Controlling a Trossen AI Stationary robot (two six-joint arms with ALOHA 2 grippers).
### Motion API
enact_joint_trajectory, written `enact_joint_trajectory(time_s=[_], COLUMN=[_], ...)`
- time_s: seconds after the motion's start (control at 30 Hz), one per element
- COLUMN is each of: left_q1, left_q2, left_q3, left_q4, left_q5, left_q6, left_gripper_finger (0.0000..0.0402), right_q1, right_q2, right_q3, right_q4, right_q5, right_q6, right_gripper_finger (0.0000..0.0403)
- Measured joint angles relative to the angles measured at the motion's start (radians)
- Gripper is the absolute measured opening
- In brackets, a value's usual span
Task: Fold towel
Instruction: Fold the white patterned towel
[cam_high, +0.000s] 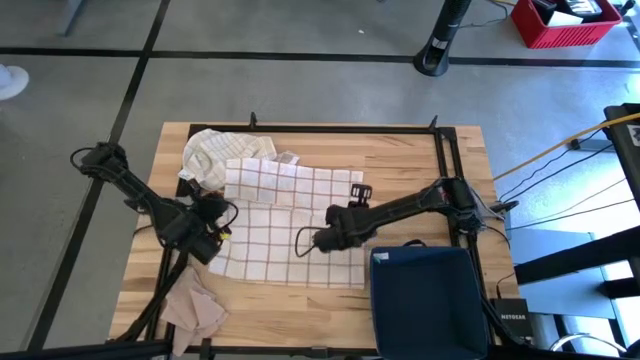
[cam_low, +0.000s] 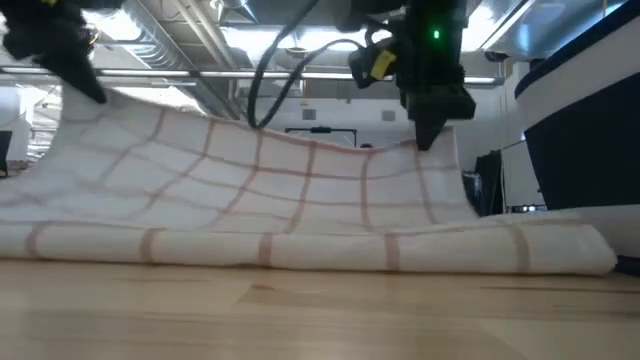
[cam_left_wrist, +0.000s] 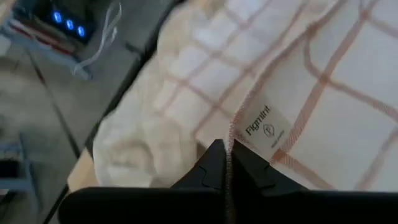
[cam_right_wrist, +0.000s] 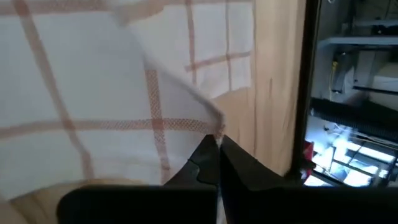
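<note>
A white towel (cam_high: 285, 240) with a red-brown check lies across the middle of the wooden table. One of its edges (cam_low: 250, 125) is raised and sags between my two grippers, while a folded bottom part (cam_low: 300, 245) rests on the table. My left gripper (cam_high: 212, 212) is at the towel's left side, shut on a corner next to a sewn label (cam_left_wrist: 264, 127). My right gripper (cam_high: 357, 209) is at the towel's right side, shut on another corner. My left gripper pinches the towel's hemmed corner (cam_left_wrist: 239, 134) between its two fingers, right beside the label. It slants down at it from the table's left. The corner is lifted off the table and the cloth runs away from the fingers. My right gripper pinches a towel corner (cam_right_wrist: 214, 123) between its two fingertips, slanting down from the table's right side. The corner is held clear of the table. The cloth falls away below it in a loose fold onto the rest of the towel.
A crumpled cream cloth (cam_high: 213, 150) lies at the far left, touching the towel. A beige cloth (cam_high: 195, 305) lies at the near left corner. A dark blue bin (cam_high: 425, 300) stands at the near right. A black rail (cam_high: 445, 170) runs along the far and right edges.
</note>
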Motion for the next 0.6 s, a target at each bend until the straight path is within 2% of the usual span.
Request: enact_joint_trajectory(time_s=[0.17, 0.43, 0.6], left_q1=[0.004, 0.005, 0.005], left_q2=[0.000, 0.000, 0.000], left_q3=[-0.082, -0.155, -0.166], left_q4=[0.053, 0.244, 0.255], left_q5=[0.094, 0.097, 0.091], left_q6=[0.007, 0.126, 0.132], left_gripper_finger=[0.0005, 0.0005, 0.0005], right_q1=[0.008, -0.027, -0.077], right_q2=[-0.033, -0.034, -0.043], right_q3=[-0.081, -0.113, -0.186], right_q4=[0.103, 0.129, 0.234], right_q5=[-0.007, -0.009, -0.030], right_q6=[-0.033, -0.173, -0.298], right_gripper_finger=[0.0003, 0.0003, 0.0003])
